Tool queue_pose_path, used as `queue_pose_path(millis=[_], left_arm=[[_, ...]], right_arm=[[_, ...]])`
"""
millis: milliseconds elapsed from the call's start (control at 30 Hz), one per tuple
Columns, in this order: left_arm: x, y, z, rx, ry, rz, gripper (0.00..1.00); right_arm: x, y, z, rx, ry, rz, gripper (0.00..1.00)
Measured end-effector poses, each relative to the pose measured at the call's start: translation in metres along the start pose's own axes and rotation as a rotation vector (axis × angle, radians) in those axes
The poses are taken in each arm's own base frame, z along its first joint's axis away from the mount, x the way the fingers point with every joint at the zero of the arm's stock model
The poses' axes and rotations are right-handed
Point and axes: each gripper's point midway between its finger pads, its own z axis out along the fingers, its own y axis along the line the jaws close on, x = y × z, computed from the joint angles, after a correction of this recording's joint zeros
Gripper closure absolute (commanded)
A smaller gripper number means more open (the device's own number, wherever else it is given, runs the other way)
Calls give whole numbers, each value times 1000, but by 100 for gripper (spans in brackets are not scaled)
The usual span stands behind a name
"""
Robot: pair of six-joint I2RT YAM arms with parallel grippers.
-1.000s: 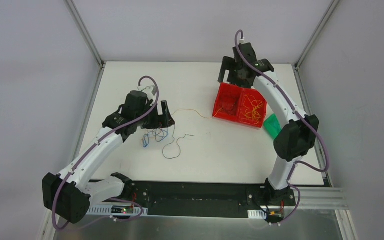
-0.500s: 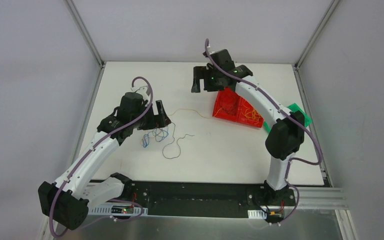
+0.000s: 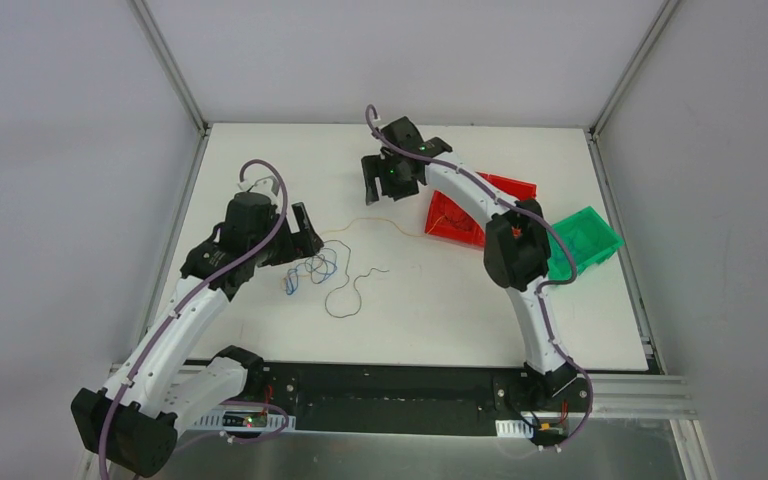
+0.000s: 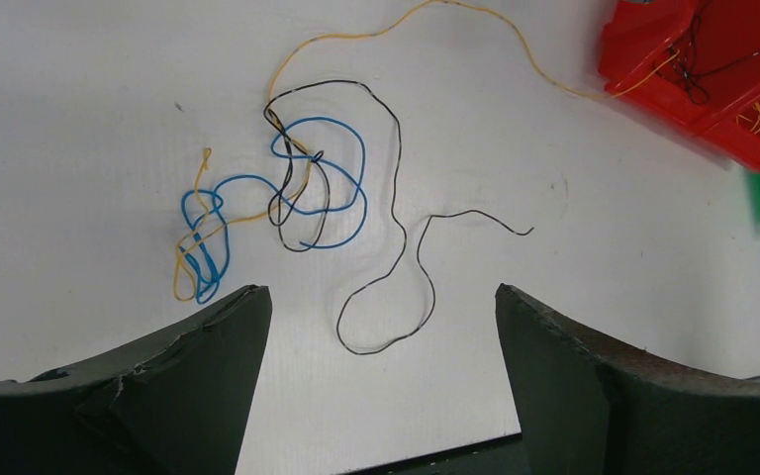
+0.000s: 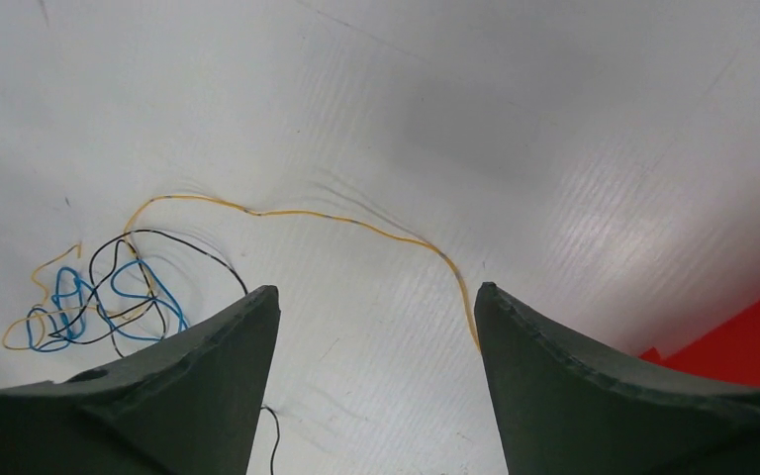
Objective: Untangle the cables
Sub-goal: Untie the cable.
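The cables lie left of the table's middle as a loose clump of blue, yellow and black strands. A black strand trails out of it in a loop, and a long yellow strand runs right to the red bin. My left gripper hovers open beside the clump; in its wrist view the black loop shows between the fingers, untouched. My right gripper hangs open over the yellow strand, with the strand running between its fingers.
The red bin holds more thin yellow and dark wires. A green bin stands to its right, partly behind the right arm's elbow. Metal frame rails run along the table's left and right edges.
My right arm has swung left from above the red bin to over the yellow strand, its jaws narrowing a little. My left gripper has drawn slightly left. More of the green bin shows.
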Motion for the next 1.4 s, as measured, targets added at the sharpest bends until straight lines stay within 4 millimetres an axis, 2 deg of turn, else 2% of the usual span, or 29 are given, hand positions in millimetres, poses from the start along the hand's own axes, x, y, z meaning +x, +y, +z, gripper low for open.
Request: queue_pose_path(millis=[233,300,433,467,533,633,833,867,933,1100,1233,1400], left_arm=[[1,4,-4,-11,-1,-3,14],[2,4,-5,-11,0,-3,14],[3,4,-4,-14,5,-3,14],[3,5,-3,-16,7,-3,14],[4,5,-2,-19,13,-3,14],[4,5,-2,-20,15,-3,14],[4,6,-2,-20,13,-5,14],[3,6,-2,-22,10,-7,14],[2,6,-3,-20,7,-7,14],[2,6,-4,-18,4,-7,14],[2,6,-4,-18,4,-7,14],[2,6,-4,-17,4,-7,14]], right_arm=[[22,-5,21,55,60,-32,29],[35,-10,26,73,85,-40,31],[76,-31,36,136,178,-39,34],[79,-34,35,146,175,-40,35],[84,-37,28,168,168,-49,45],[105,-46,19,201,201,-49,60],[126,-42,8,195,225,-22,95],[129,-39,6,192,229,-24,100],[133,-29,4,181,232,-40,100],[131,15,-16,75,208,-74,100],[118,50,-55,-52,152,-63,100],[91,77,-120,-184,30,-39,100]])
